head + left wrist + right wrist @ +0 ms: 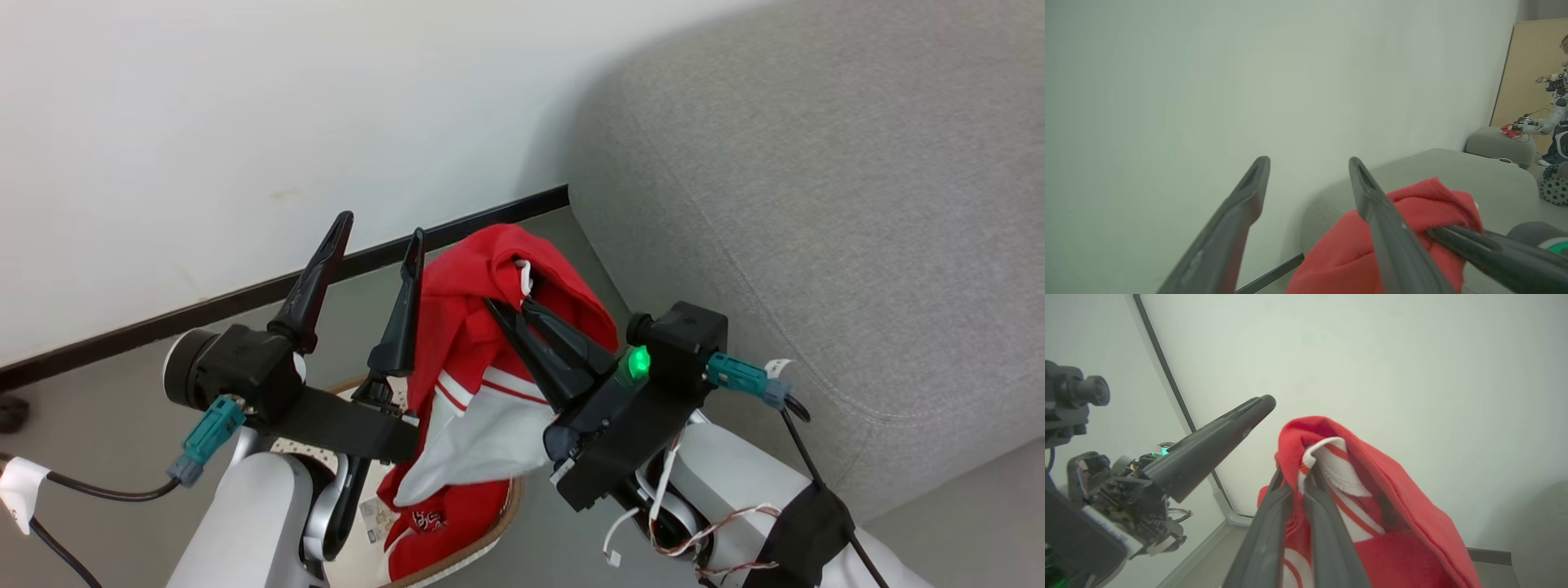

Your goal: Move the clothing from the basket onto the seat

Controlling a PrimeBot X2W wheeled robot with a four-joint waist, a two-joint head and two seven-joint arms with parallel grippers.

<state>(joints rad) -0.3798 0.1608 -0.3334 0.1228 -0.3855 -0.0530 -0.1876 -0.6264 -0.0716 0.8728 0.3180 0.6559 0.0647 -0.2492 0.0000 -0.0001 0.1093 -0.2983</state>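
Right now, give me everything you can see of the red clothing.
The clothing is soft bright red fabric with a white collar or cuff edged in thin red stripes, and a small print low down. It is bunched and raised, hanging from the right end effector, which is shut on a fold near its top. Its lower part reaches down into the basket.

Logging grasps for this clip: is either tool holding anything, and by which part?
The right tool grips the clothing at its white striped trim; the left tool is open and empty.
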